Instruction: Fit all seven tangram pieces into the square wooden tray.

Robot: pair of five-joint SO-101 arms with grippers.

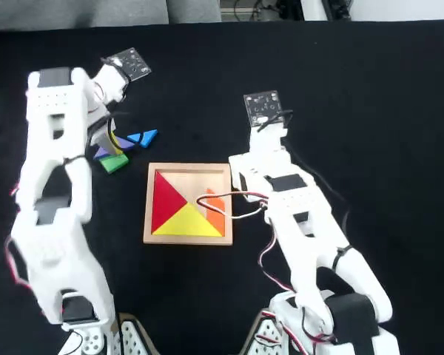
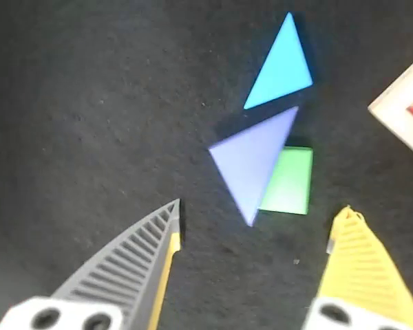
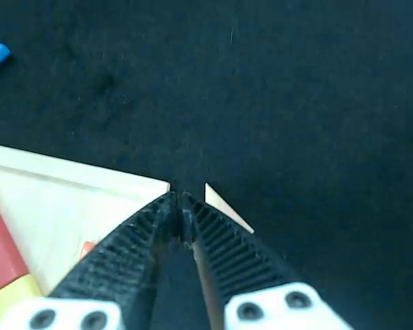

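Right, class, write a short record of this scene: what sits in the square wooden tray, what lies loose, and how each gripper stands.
Tray: square wooden tray, on black table, partly filled
In tray: red triangle, yellow triangle, orange piece
Loose beside tray: blue triangle, purple triangle, green square
Left gripper: open, above the loose pieces
Right gripper: shut, over a tray corner

High view: fixed, overhead, far, looks down on whole desk (image 1: pixel 399 111), both arms in frame. Left wrist view: close above desk, faces down past own jaws, tray (image 2: pixel 398 110) corner at edge. Right wrist view: close, faces down over tray corner. Tray shared by all three.
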